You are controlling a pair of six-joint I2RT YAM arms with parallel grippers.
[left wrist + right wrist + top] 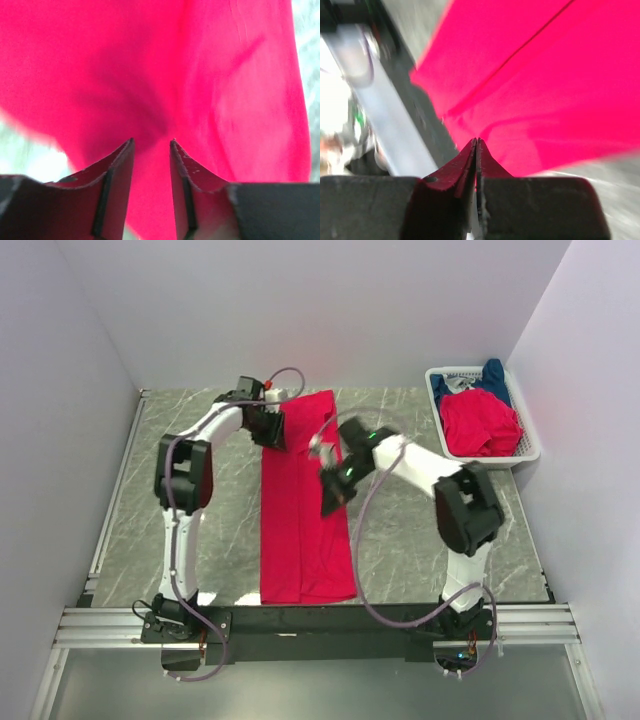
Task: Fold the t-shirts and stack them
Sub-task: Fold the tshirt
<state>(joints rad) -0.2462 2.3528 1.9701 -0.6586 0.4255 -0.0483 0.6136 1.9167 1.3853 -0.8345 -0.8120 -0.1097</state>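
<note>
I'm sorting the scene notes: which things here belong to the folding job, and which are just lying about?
Job: bright red cloth t-shirt laid out lengthwise; crumpled red cloth t-shirt and dark blue cloth t-shirt, both bundled at far right.
Just there: white plastic mesh basket holding those two; grey marbled tabletop.

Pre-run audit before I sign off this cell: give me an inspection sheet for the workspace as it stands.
Surface: grey marbled tabletop, flat.
Job's things: bright red cloth t-shirt folded into a long strip mid-table; second red t-shirt and dark blue t-shirt bunched in the white plastic mesh basket.
Clutter: that basket, far right corner; nothing else seen.
Grippers: left gripper part open, empty, over the strip's far end; right gripper shut, empty, over the strip's right edge.
Cables: purplish-grey cables loop along both arms, one trailing over the table.
Surroundings: plain white walls; aluminium rails at near and left edges.
</note>
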